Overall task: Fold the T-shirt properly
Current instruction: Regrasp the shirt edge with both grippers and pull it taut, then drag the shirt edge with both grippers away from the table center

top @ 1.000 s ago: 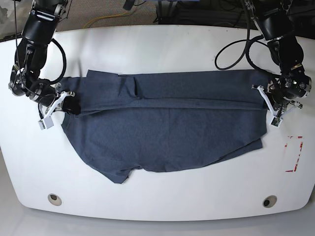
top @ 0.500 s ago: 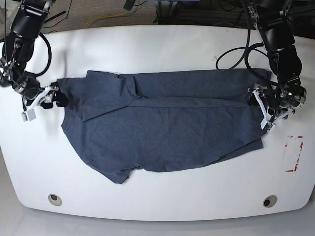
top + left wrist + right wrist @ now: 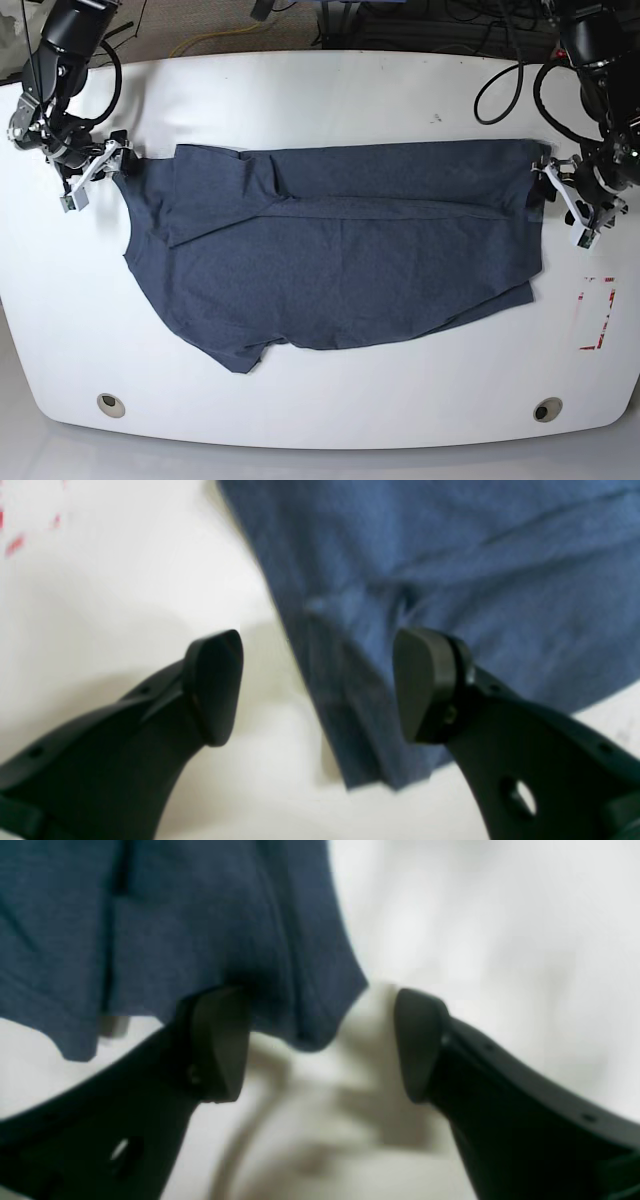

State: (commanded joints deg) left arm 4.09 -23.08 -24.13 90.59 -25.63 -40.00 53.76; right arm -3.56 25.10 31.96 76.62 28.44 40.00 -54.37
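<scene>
The T-shirt (image 3: 330, 250) lies spread wide on the white table (image 3: 320, 90), dark navy-grey, with a long fold line running across its upper part. No lettering shows. My left gripper (image 3: 577, 207) is at the shirt's right edge, open. In the left wrist view the left gripper (image 3: 317, 680) straddles the edge of the T-shirt (image 3: 450, 555) with the fingers far apart. My right gripper (image 3: 92, 170) is at the sleeve on the left, open. Seen from the right wrist, the right gripper (image 3: 320, 1040) has a corner of the T-shirt (image 3: 175, 915) reaching between its fingers.
A red tape mark (image 3: 597, 312) sits on the table right of the shirt. Two round holes (image 3: 112, 405) (image 3: 547, 409) lie near the front edge. Cables (image 3: 500, 90) hang over the back of the table by each arm.
Both grippers have moved outward, the right one also toward the table's back. The shirt's left sleeve is pulled out further and the upper edge lies nearly as before.
</scene>
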